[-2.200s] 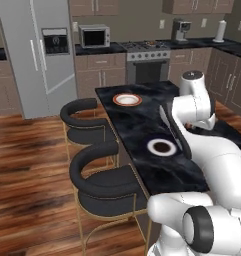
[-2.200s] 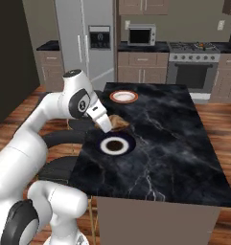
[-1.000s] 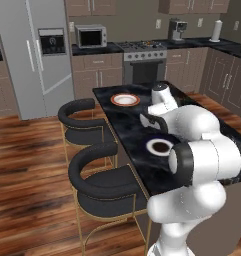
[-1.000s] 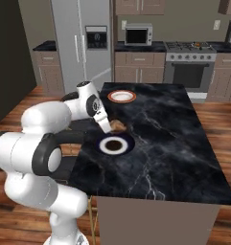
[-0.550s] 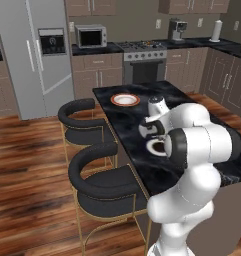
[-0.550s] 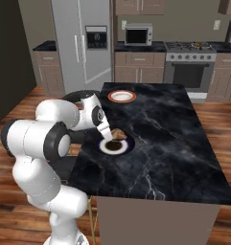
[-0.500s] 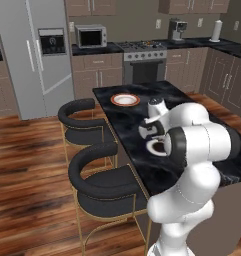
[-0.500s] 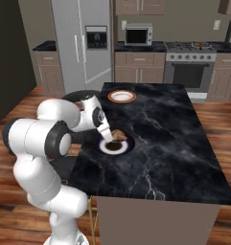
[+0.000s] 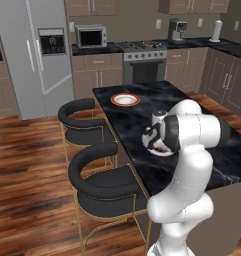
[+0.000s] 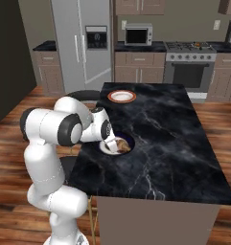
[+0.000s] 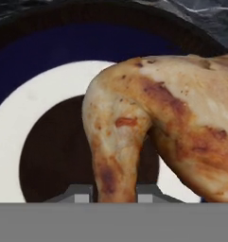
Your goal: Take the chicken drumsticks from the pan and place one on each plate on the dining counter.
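Observation:
My gripper [image 10: 112,146] hangs low over the near plate [image 10: 106,148], which has a dark rim and a white ring, on the dining counter [image 10: 160,139]. It is shut on the thin end of a glossy orange-brown chicken drumstick [image 11: 148,123]. In the hand view both fingertips [image 11: 82,194] flank that end, and the thick end lies across the near plate [image 11: 21,137]. The drumstick [image 10: 121,145] rests on or just above the plate. The far plate [image 10: 121,96] has an orange-brown rim and lies bare. My arm hides most of the near plate [image 9: 151,148]. The far plate [image 9: 125,99] sits beyond it.
Two black stools [image 9: 104,185] stand along the counter's left side. A stove [image 10: 191,64], cabinets and a steel fridge [image 10: 88,43] line the back wall. Bare marble [image 10: 174,162] stretches to the right of the near plate.
The arm has swung down from between the two plates, bringing the gripper and drumstick onto the near plate. Over the last half second it clearly moved.

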You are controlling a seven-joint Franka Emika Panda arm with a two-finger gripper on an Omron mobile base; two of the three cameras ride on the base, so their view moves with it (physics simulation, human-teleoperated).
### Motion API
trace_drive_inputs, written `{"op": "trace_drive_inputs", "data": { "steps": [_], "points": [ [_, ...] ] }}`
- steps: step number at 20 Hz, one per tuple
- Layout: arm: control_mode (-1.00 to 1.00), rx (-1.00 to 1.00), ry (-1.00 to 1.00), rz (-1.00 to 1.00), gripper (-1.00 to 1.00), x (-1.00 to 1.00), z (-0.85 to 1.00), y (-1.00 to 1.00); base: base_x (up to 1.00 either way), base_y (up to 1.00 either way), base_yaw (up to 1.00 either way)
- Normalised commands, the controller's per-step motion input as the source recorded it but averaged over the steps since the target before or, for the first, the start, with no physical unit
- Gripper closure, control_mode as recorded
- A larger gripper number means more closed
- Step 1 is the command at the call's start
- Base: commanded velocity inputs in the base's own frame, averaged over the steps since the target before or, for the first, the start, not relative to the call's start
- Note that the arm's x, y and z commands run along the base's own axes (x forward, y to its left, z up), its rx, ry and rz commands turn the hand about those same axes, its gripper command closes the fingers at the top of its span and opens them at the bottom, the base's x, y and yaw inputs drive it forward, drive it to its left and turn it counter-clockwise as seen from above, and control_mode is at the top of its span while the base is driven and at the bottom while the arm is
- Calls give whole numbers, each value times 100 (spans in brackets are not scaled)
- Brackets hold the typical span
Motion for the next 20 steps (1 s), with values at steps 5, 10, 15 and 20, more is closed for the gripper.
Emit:
{"op": "trace_drive_inputs", "data": {
  "steps": [5,10,15,20],
  "points": [
    [-100,4,-6,0,100,23,-28,-7,0,0,0],
    [-100,0,-15,0,-100,54,0,33,0,0,0],
    [-100,0,-19,0,-100,28,9,24,0,0,0],
    [-100,5,-11,0,-100,-18,33,-31,0,0,0]
  ]
}}
